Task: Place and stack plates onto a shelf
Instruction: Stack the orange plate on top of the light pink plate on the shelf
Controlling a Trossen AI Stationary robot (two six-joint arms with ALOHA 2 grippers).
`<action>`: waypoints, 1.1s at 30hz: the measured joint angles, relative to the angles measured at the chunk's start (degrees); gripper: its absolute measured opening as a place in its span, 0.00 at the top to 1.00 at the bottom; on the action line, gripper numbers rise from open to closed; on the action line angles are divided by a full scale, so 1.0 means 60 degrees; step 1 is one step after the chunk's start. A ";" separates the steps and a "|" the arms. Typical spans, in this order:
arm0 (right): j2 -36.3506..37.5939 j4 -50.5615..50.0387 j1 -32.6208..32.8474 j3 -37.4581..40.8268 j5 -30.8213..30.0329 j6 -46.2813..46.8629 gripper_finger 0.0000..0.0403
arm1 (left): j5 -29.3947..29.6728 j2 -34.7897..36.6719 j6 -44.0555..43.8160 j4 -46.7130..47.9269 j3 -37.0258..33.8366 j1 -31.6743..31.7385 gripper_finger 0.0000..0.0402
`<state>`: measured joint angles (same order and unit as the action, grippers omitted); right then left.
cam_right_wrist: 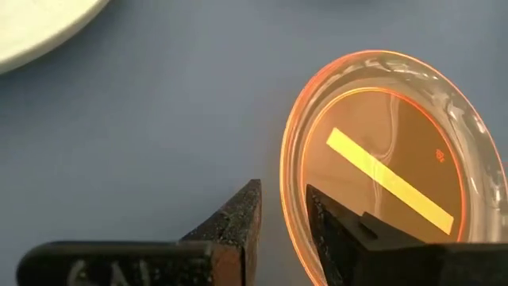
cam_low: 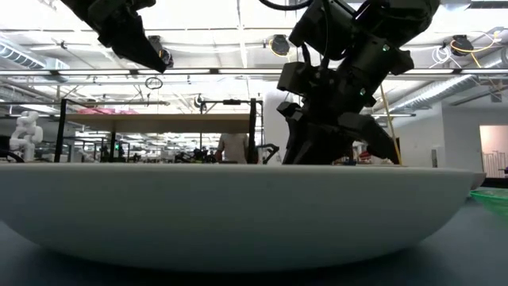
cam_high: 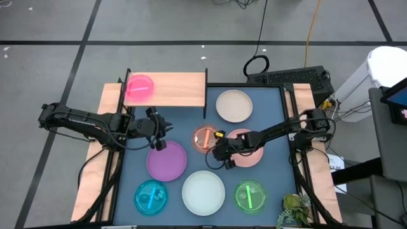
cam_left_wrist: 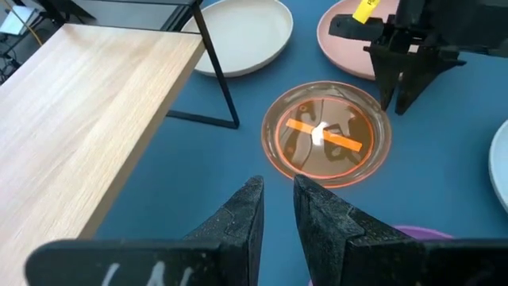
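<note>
High view: my right gripper (cam_high: 220, 154) sits low at the orange plate (cam_high: 205, 138), mid-table; my left gripper (cam_high: 158, 131) waits above the purple plate (cam_high: 166, 160). The magenta plate (cam_high: 139, 88) lies on the shelf (cam_high: 178, 89).

Left wrist view: my left fingers (cam_left_wrist: 242, 218) stand slightly parted, holding nothing.

Right wrist view: my right fingers (cam_right_wrist: 235, 222) are slightly apart, straddling the orange plate's rim without clamping it.
</note>
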<state>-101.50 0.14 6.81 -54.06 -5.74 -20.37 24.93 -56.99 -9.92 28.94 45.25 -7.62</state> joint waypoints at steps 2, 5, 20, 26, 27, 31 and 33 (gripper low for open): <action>-0.0003 -0.0073 0.0004 0.0000 0.0004 -0.0002 0.79 | 0.0003 0.0000 -0.0044 -0.0059 0.0000 0.0000 0.80; -0.0110 -0.0063 -0.0003 0.0000 0.0000 -0.0050 0.79 | 0.0000 0.0000 -0.0046 -0.0093 0.0000 0.0000 0.80; -0.0342 0.0448 -0.0004 0.0000 -0.0329 -0.0559 0.99 | 0.0000 0.0002 0.0056 -0.0109 0.0000 0.0000 0.80; -0.0212 0.0446 0.0000 0.0000 -0.0576 -0.0727 1.00 | -0.0262 -0.0327 0.0549 -0.0536 -0.0005 -0.0015 0.80; -0.0199 0.0459 0.0000 0.0000 -0.0576 -0.0727 1.00 | -0.0255 -0.0449 0.0669 -0.0722 -0.0007 -0.0015 0.80; -0.0081 0.0482 0.0000 -0.0002 -0.0535 -0.0727 1.00 | -0.0436 -0.1142 0.1300 -0.1379 -0.0007 -0.0015 0.80; -0.0032 0.0336 0.0004 -0.0011 -0.0532 -0.0727 1.00 | -0.0568 -0.1522 0.1635 -0.1828 -0.0007 -0.0015 0.80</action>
<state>-101.69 2.16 6.83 -54.13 -8.93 -24.73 21.52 -66.12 -0.11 17.96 45.21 -7.70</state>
